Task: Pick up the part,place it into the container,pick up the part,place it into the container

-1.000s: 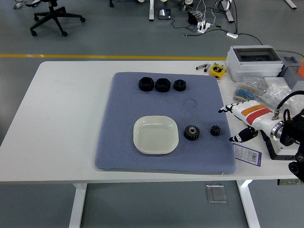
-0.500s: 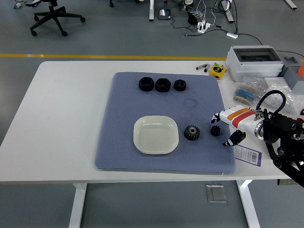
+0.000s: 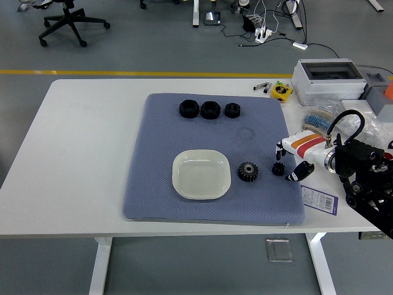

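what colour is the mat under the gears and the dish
Blue-grey with a fine dotted texture; the mat shows clearly in the head view.

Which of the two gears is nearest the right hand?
The smaller gear, right of the larger gear beside the white dish. The right hand hovers right at it.

White tabletop [image 3: 80,160] carrying a blue-grey mat [image 3: 184,132]. At the far right: a grey box with a clear lid [image 3: 323,80], a small yellow object [image 3: 281,91] just beside it, and clear bags of small items [image 3: 344,118]. A printed card [image 3: 320,199] lies near the mat's right front corner. An office chair base [image 3: 72,23] stands on the floor beyond.
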Tool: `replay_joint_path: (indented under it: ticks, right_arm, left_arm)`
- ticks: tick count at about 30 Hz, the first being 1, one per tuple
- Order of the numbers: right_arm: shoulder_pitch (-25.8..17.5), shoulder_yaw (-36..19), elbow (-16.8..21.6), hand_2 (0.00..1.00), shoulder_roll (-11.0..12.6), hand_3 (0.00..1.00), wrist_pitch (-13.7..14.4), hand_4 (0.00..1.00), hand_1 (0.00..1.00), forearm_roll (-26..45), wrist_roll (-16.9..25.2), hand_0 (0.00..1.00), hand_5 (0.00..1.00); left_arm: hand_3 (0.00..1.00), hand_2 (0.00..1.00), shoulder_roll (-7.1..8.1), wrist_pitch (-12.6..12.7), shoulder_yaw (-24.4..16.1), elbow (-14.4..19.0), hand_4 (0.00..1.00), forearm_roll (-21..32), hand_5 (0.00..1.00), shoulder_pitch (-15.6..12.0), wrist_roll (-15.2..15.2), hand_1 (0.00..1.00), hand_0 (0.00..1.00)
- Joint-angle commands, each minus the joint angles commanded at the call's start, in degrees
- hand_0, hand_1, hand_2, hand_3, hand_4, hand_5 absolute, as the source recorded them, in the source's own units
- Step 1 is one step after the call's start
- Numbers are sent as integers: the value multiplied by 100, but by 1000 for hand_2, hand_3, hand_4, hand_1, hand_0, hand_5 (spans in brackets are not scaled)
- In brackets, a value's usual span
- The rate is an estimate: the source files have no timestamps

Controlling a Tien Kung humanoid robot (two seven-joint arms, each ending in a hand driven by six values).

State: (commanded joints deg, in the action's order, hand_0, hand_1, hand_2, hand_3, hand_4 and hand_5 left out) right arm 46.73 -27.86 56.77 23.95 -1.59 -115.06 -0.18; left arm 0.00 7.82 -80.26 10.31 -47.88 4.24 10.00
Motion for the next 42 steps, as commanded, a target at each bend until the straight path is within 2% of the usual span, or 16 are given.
replay_joint_path:
  ticks: [1, 12, 18, 19, 24, 25, 30, 31, 36, 37, 42]
  right_arm:
    - [11, 21, -29, 570, -11, 539, 1, 860, 560, 11, 4, 535, 197]
    - [111, 105, -355, 571, -207, 547, 28, 874, 568, 140, 14, 531, 208]
    - [133, 133, -377, 566, -274, 538, 0, 856, 554, 177, 18, 511, 203]
    - [138, 138, -389, 546, -283, 523, -1, 828, 524, 178, 18, 479, 206]
    - [156, 167, -524, 546, -332, 523, -2, 828, 524, 203, 19, 479, 206]
    - [154, 172, -562, 503, -340, 502, -16, 801, 469, 210, 14, 380, 196]
    - [131, 181, -621, 503, -340, 502, -38, 801, 469, 251, 14, 380, 196]
    - [126, 176, -608, 471, -334, 493, -24, 776, 427, 269, 24, 299, 200]
    - [130, 168, -552, 471, -326, 493, 14, 776, 427, 349, 71, 299, 200]
    - [131, 180, -536, 433, -323, 478, 27, 737, 372, 370, 81, 200, 212]
    - [106, 212, -500, 433, -344, 478, 60, 737, 372, 418, 93, 200, 212]
  left_arm:
    - [638, 901, 0, 1, 1, 0, 552, 7, 700, 1, -3, 891, 894]
    - [639, 901, 0, -2, 31, 0, 553, -19, 699, 28, 28, 890, 894]
    - [640, 900, 0, -4, 18, 0, 553, -55, 699, 32, 34, 891, 894]
    - [641, 899, 0, -4, 15, 0, 554, -61, 700, 35, 34, 890, 894]
    - [641, 899, 0, 6, 9, 0, 554, -62, 700, 40, 28, 890, 894]
    - [642, 899, 0, 7, 14, 0, 556, -56, 699, 40, 27, 891, 895]
    - [642, 899, 0, 13, -1, 0, 556, -73, 699, 42, 27, 891, 895]
    - [642, 899, 0, 13, -16, 0, 557, -90, 699, 44, 28, 891, 895]
    - [642, 899, 0, 9, -116, 0, 557, -206, 699, 60, 35, 891, 895]
    - [643, 899, 0, 2, -149, 0, 558, -257, 699, 60, 41, 890, 895]
    - [643, 899, 0, -1, -277, 0, 558, -408, 699, 43, 37, 890, 895]
